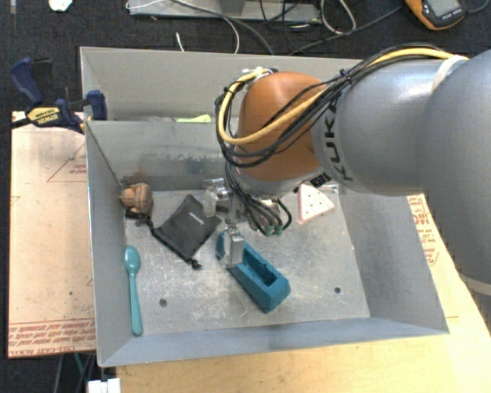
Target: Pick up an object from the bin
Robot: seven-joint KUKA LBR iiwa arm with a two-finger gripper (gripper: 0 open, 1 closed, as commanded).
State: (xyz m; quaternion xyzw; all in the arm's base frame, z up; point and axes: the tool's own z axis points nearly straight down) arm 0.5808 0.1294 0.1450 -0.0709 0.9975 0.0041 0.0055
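Starting nearest the camera: grey metal bin (229, 334), front wall at 6 o'clock. A teal plastic spoon (132, 289) lies flat at 8 o'clock on the floor, bowl end pointing to 12, well apart from the rest. The teal-blue block (260, 281) sits just 6 o'clock of bin centre. It is a small oblong box with a slot or hollow along its top and thick walls, lying skewed with its long axis from 10 to 4.

The claw (229, 248) hangs at the block's 10 o'clock end, just beside or touching it. Open or closed: cannot tell, its tip is cluttered. A black flat pad (184, 226) lies at the claw's 9 o'clock, close by, and a brown lump (136, 196) sits further toward 10 near the left wall. A white card with red marks (315, 205) is at 2 o'clock, partly under the arm's orange cover (274, 129). A yellow-green strip (195, 119) lies along the far wall at 12.
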